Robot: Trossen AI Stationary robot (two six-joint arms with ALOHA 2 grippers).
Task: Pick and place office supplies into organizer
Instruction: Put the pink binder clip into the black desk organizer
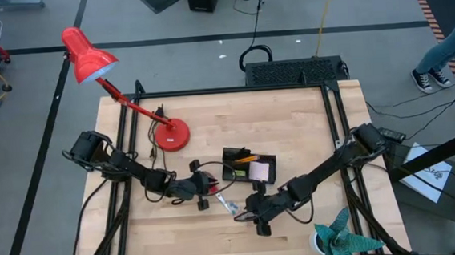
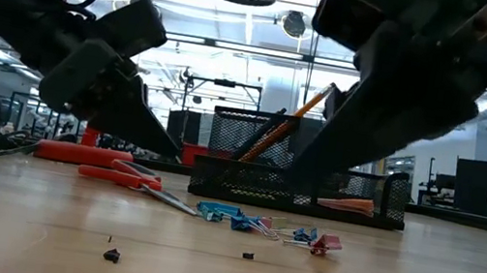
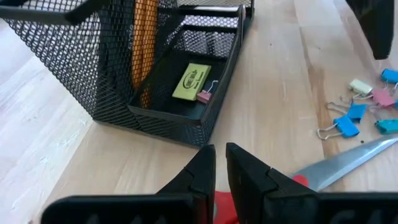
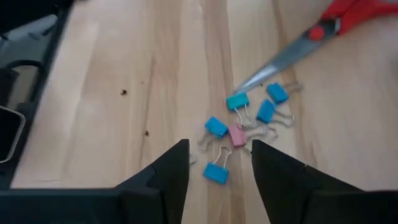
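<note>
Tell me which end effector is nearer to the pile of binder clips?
Right. The right end effector hangs open just over the binder clips. The left end effector is farther off, over the handle end of the scissors, beside the organizer.

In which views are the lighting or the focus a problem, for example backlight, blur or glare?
Low view: bright ceiling lights behind leave both arms as dark silhouettes; the binder clips stay readable. Left wrist view: the left gripper is close and soft. Right wrist view: the scissors are slightly blurred, with the right gripper open. High view: even light, no strong glare.
</note>
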